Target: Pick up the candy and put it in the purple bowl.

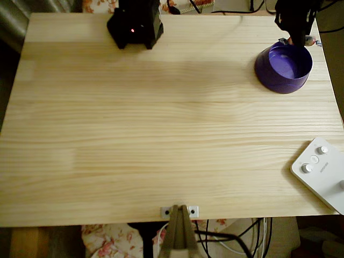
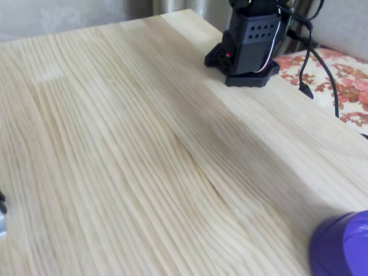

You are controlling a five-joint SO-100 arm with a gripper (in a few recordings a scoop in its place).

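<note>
The purple bowl (image 1: pixel 283 67) stands at the table's far right in the overhead view; a piece of its rim (image 2: pixel 345 246) shows at the bottom right corner of the fixed view. My black gripper (image 1: pixel 294 36) hangs over the bowl's far rim, shut on the candy (image 1: pixel 310 39). The candy's pinkish-white body and a bluish wrapper end stick out to the right of the fingers, just above the rim. The fingers themselves are dark and hard to tell apart.
The arm's black base (image 1: pixel 134 24) (image 2: pixel 247 46) sits at the table's far edge. A white box with round knobs (image 1: pixel 322 172) lies at the right front corner. A metal clamp (image 1: pixel 179 211) grips the near edge. Cables hang behind the base (image 2: pixel 310 52).
</note>
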